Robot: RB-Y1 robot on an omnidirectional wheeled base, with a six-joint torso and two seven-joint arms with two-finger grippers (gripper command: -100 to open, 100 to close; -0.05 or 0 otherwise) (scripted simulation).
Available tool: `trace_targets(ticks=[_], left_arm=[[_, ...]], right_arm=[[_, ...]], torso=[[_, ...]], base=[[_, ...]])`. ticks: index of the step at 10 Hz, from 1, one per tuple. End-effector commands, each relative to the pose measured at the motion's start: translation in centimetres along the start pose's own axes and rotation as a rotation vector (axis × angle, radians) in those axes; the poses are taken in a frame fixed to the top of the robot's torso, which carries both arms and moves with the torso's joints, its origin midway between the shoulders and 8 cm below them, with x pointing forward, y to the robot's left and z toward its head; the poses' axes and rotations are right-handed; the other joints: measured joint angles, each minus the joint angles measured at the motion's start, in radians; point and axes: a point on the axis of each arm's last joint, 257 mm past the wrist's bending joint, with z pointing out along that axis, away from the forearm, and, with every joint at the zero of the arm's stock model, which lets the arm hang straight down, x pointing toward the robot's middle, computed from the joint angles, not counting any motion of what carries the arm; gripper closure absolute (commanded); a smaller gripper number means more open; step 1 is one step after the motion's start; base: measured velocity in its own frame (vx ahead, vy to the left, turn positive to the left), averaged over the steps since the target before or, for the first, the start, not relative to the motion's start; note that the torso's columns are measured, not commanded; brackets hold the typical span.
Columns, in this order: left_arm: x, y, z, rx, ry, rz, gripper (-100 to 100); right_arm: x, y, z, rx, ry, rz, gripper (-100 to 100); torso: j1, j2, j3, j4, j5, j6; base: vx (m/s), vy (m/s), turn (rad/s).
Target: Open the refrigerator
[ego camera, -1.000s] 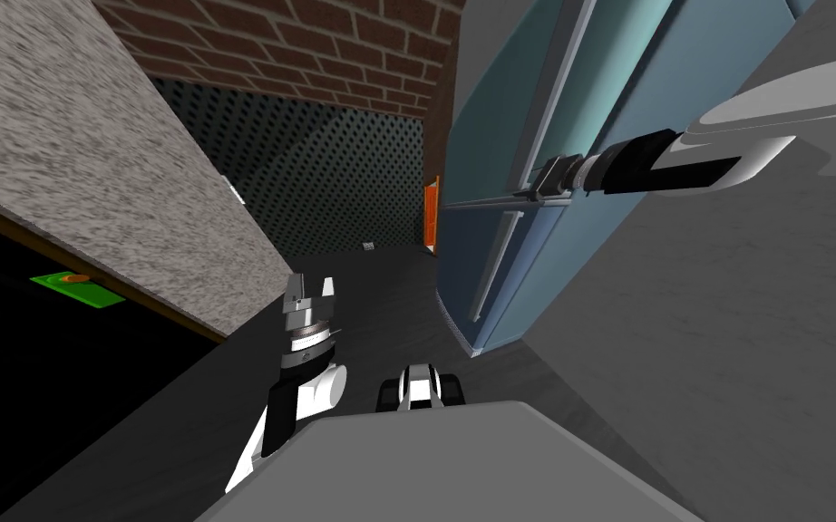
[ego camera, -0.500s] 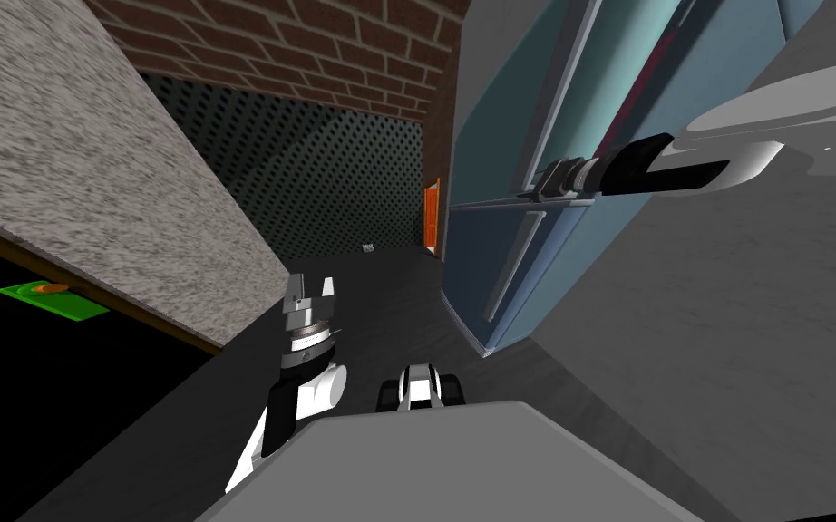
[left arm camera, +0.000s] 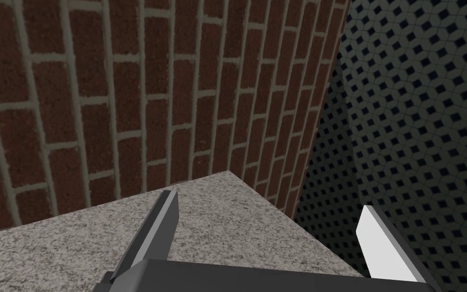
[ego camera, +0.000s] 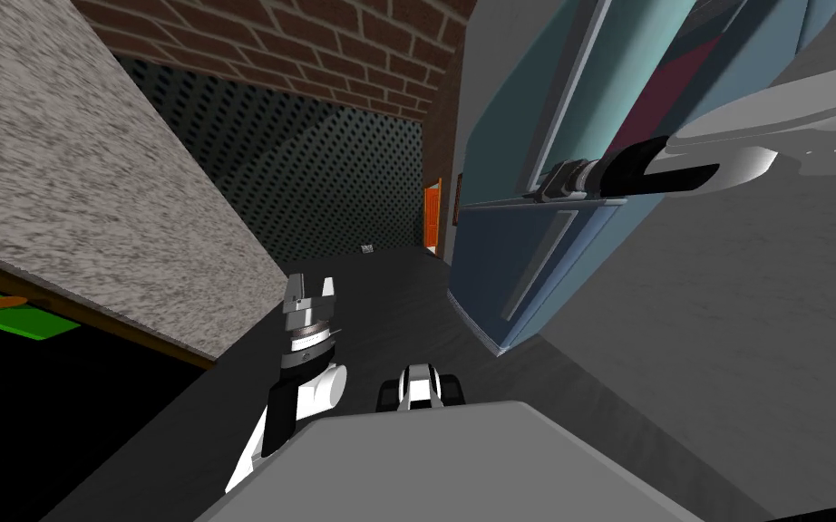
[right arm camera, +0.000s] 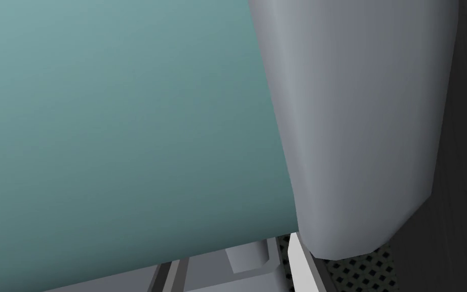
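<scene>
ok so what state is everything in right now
refrigerator door: ajar, dark red gap showing at its edge
right gripper: partly open beside the door handle
left gripper: open, holding nothing

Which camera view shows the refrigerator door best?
The head view: the refrigerator door shows with its handle and the right gripper. The right wrist view gives a teal patch; the left wrist view faces elsewhere.
</scene>
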Motion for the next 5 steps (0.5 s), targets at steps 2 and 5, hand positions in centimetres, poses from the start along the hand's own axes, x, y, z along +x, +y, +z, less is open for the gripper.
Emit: trace_targets(ticks=[2, 5], left_arm=[[0.0, 0.0, 0.0, 0.0, 0.0, 0.0, 0], [0.0, 0.0, 0.0, 0.0, 0.0, 0.0, 0]], right_arm=[[1.6, -1.7, 0.2, 0.038, 0.057, -0.009, 100], [4.3, -1.8, 0.1, 0.045, 0.114, 0.005, 100]], torso=[[-0.002, 0.005, 0.004, 0.002, -0.001, 0.002], [-0.003, 0.006, 0.006, 0.002, -0.003, 0.006]], base=[[0.035, 0.293, -0.053], [0.088, 0.243, -0.094]])
